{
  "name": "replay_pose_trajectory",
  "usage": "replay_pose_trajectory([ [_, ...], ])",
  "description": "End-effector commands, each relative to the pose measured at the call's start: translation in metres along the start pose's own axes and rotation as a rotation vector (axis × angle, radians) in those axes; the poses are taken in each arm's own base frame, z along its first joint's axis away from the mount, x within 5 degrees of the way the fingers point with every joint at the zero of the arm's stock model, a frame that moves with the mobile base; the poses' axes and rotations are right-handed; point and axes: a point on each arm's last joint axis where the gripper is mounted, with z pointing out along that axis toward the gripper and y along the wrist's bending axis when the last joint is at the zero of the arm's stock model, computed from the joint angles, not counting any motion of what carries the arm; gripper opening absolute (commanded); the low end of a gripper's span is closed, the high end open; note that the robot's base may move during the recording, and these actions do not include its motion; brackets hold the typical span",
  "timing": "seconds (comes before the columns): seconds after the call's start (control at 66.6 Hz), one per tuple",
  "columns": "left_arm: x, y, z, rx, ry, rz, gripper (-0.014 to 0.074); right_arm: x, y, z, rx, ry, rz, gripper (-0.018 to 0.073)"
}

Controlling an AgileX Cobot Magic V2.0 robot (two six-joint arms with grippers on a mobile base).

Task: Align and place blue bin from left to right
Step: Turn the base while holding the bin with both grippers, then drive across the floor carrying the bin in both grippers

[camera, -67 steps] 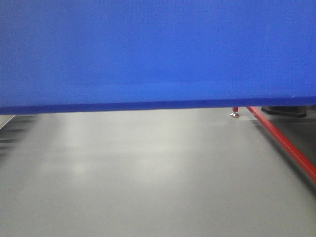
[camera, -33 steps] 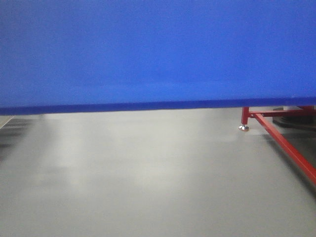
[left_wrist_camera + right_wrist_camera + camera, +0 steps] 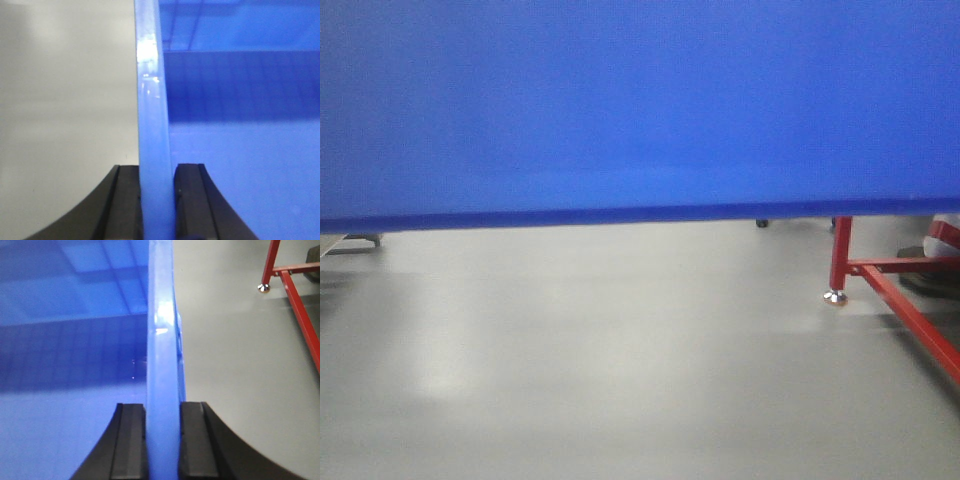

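Blue bin [image 3: 640, 100] spans the upper front view, above and mostly left of the red frame [image 3: 895, 300] on the grey floor [image 3: 620, 350]. Left pincer [image 3: 156, 200] and right pincer [image 3: 162, 440] each clamp a bin wall (rim between the pads).

smooth, glossy plastic blue bin [image 3: 640, 100]

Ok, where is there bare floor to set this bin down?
The grey floor below the bin is bare from the view's left edge to the red frame. Crowded at right: the frame's leg and slanted bar. Left gripper and right gripper grip its walls.
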Motion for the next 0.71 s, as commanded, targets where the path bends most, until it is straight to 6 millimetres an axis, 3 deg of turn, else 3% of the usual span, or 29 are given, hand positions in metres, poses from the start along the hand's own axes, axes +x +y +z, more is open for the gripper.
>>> replay_pose_trajectory([
  [0.0,-0.0082,0.0017,-0.0098,0.025,-0.086,0.006,-0.0111,-0.0097,-0.0015,-0.0086,-0.02,-0.097,-0.015,-0.0078],
  [0.69,-0.0109,0.0017,-0.0101,0.024,-0.117,0.015,-0.0111,-0.0103,-0.001,-0.0086,-0.025,-0.103,-0.016,-0.0078],
])
